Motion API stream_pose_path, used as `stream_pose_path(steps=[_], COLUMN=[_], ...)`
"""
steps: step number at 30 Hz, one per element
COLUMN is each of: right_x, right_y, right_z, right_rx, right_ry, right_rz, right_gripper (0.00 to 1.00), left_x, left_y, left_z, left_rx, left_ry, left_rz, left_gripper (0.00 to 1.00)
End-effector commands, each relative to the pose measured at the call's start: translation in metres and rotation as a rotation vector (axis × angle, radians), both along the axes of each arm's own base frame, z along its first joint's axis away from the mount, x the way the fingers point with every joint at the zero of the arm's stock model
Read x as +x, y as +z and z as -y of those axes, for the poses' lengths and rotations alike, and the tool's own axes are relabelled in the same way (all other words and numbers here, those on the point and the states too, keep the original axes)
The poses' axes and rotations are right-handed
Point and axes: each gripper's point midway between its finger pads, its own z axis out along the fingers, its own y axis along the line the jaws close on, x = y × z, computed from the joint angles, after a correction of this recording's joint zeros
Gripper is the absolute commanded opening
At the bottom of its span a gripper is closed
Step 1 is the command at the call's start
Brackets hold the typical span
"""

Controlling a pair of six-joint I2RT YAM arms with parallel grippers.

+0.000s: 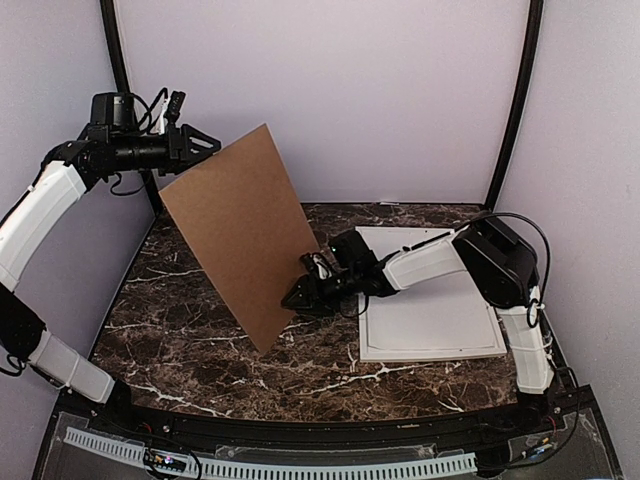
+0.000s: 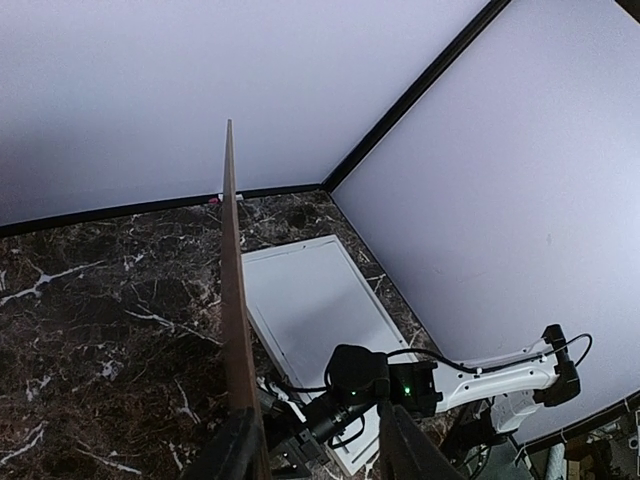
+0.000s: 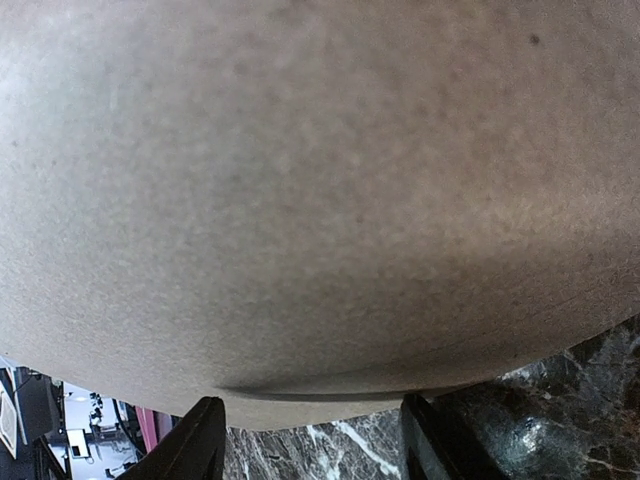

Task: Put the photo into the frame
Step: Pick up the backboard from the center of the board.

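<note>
— Where was the photo at that moment?
— No printed picture showed in any of the three views, so I could not tell where it was. The frame (image 1: 430, 325) lay flat on the right side of the table (image 1: 180, 340). Its thin raised border showed wherever the right arm (image 1: 430, 262) did not cover it.
— Was anything in the frame?
— From above and from the left wrist it looked plain white inside the border.
— And what stood beside it?
— A brown board (image 1: 240, 230), on edge and tilted, just left of the frame, with its lowest corner down near the table. Whether that corner touched the table I could not tell.
— What of the pincers?
— The left gripper (image 1: 205, 142) was up at the board's top edge, toward the upper left corner. Its own camera showed the board edge-on against one finger (image 2: 238, 440), with the other finger well clear. So the jaws stood apart and were not clamped on the board.
— And the right?
— The right gripper (image 1: 298, 296) was low, at the board's right-hand edge, and the brown face filled its camera. Its two fingers (image 3: 195, 445) stood apart with nothing between them, and the tips came just up to the board's lower edge.
</note>
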Motion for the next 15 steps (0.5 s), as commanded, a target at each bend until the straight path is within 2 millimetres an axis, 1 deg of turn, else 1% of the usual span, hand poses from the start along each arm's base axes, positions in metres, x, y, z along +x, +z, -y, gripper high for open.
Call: stream_pose_path(steps=[1,2,3,4,6,11,13,15], right_x=[-0.007,-0.008,-0.008,-0.009,-0.009,-0.011,-0.011,-0.011], right_y=[-0.007,-0.007,-0.007,-0.006,-0.005,-0.006,-0.006,-0.007], right_z=[-0.003,-0.003,-0.003,-0.003,-0.002,0.000,0.000,0.001], right_rx=[0.044,0.047,0.049,0.049,0.053,0.055,0.052,0.048], right_ry=[0.029,0.035,0.038,0.040,0.042,0.047,0.044,0.041], right_rz=[0.006,0.008,0.010,0.012,0.019,0.017,0.017,0.014], right_gripper=[0.61,0.62,0.62,0.63,0.64,0.65,0.65,0.65], left_x=[-0.028,-0.029,-0.028,-0.028,-0.031,-0.035,-0.035,-0.033], left_y=[-0.052,-0.050,-0.054,-0.053,-0.057,-0.060,-0.058,-0.057], left_z=[0.013,0.011,0.007,0.005,0.001,-0.001,-0.003,-0.004], left_rx=[0.017,0.025,0.048,0.059,0.088,0.100,0.106,0.113], left_ry=[-0.072,-0.063,-0.042,-0.031,-0.012,-0.010,-0.002,0.005], left_rz=[-0.266,-0.261,-0.268,-0.263,-0.275,-0.286,-0.279,-0.275], left_gripper=[0.44,0.44,0.44,0.45,0.46,0.47,0.46,0.43])
